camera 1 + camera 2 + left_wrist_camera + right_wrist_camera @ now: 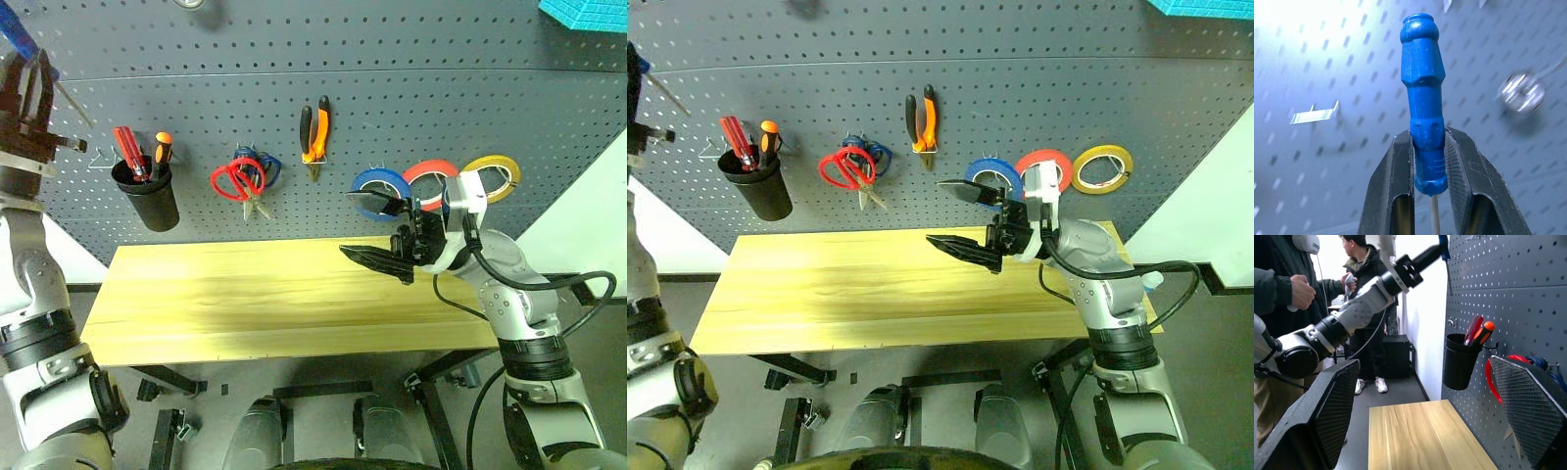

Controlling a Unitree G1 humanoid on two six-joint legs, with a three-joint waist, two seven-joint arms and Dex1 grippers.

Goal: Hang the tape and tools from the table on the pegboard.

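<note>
the blue-handled screwdriver [1422,98] is clenched between the 2 fingers [1396,191] of the left gripper [24,93], high at the left end of the pegboard [392,117]. its long axis runs across the fingers, the handle end up and the thin shaft pointing down. the black cup [149,196] hangs below, so i judge the left arm is nearer. the right gripper [377,230] hangs released and empty over the bare desk [255,294].

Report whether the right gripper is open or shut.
Open. The right gripper hovers above the table with its two black fingers spread wide apart and nothing between them.
</note>
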